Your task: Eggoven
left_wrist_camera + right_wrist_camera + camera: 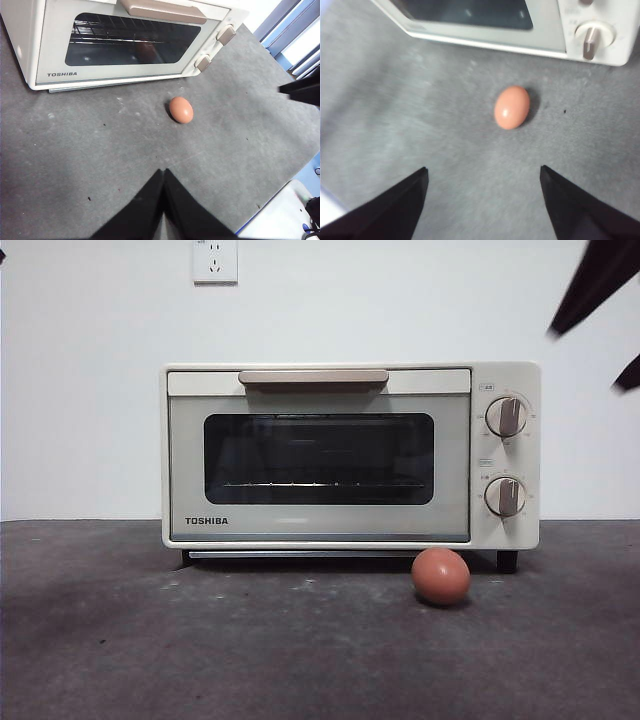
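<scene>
A small reddish-brown egg [440,576] lies on the grey table just in front of the oven's right side; it also shows in the left wrist view [181,109] and the right wrist view [512,107]. The cream TOSHIBA toaster oven [350,455] stands at the back with its dark glass door shut, a beige handle [313,376] on top and two knobs [506,416] at the right. My right gripper [484,172] is open and empty, hovering above and short of the egg. My left gripper [163,172] is shut and empty, well back from the egg.
A dark arm [598,280] shows at the top right corner of the front view. A white wall with a socket [215,260] stands behind the oven. The grey mat's edge and a white surface [280,215] show in the left wrist view.
</scene>
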